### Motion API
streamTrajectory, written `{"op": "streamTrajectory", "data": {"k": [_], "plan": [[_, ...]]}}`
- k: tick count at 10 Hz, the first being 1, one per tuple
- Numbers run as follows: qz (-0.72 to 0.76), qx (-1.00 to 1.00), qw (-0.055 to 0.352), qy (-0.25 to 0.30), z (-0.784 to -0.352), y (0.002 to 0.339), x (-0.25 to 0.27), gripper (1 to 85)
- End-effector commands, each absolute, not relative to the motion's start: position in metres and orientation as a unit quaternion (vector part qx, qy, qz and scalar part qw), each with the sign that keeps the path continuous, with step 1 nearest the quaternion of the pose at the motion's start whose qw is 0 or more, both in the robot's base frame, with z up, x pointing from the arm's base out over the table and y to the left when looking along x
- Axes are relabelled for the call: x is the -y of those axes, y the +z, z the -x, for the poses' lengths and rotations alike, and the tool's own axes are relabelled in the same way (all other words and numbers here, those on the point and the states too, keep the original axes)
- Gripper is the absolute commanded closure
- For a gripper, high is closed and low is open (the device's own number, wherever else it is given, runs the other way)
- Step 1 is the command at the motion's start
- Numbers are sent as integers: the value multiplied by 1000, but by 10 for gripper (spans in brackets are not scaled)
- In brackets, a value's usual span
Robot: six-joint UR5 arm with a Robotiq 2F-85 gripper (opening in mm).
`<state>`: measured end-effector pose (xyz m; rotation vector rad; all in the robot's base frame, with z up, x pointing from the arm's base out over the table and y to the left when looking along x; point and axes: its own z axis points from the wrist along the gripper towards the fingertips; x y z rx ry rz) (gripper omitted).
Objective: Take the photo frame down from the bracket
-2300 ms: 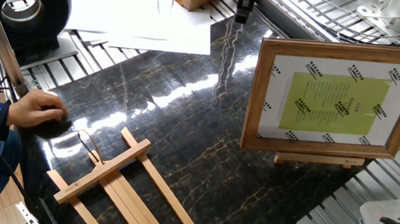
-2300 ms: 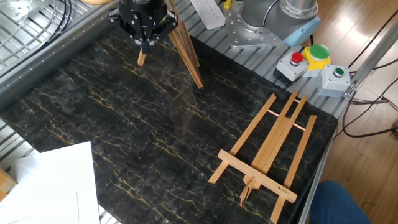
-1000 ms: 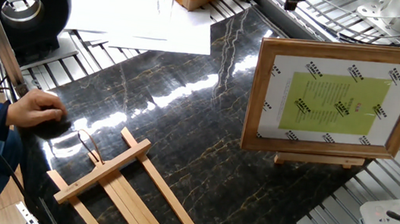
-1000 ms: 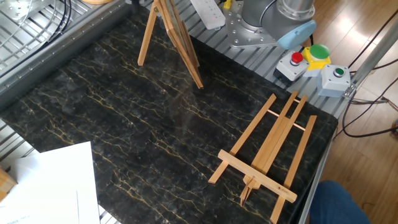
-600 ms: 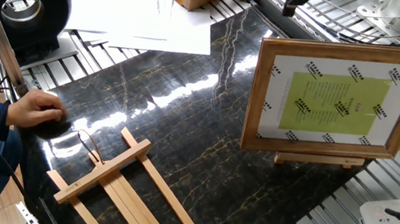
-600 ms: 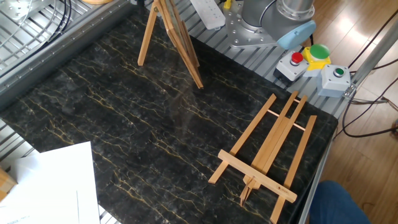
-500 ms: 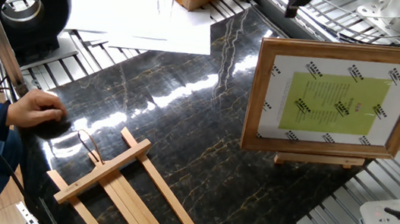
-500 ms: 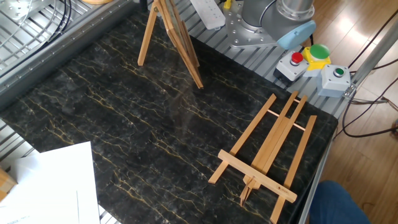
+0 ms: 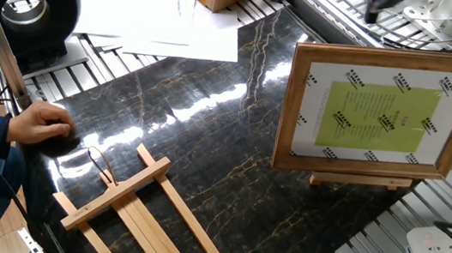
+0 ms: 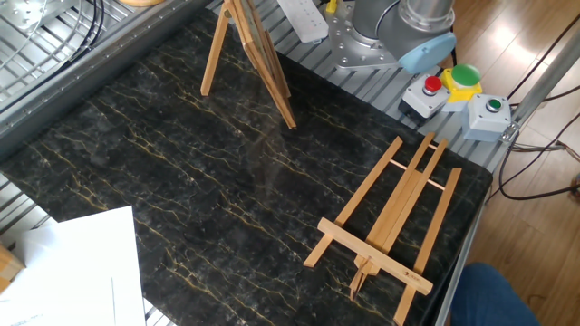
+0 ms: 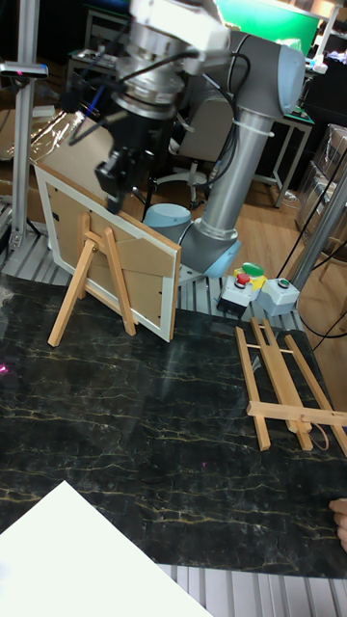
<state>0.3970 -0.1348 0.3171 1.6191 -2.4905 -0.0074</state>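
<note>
Photo frame [image 9: 379,111]: right of picture, upright, resting on bracket [image 11: 92,280]; not yet removed. Hand [image 11: 114,183]: above frame's top edge, apparently not touching; motion-blurred, finger spacing cannot be told. Grasp and lift outstanding.

photo frame [image 9: 376,112] on bracket [image 11: 92,281]
</note>
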Motion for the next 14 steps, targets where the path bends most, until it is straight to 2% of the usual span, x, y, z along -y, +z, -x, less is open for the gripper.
{"op": "streamTrajectory", "data": {"k": [1,5,9,14], "plan": [[-569,816,93,-36,-375,309,147,243],[-538,831,120,-67,-349,307,144,7],[-531,836,129,-57,-348,312,150,7],[-526,839,119,-73,-344,288,141,7]]}}
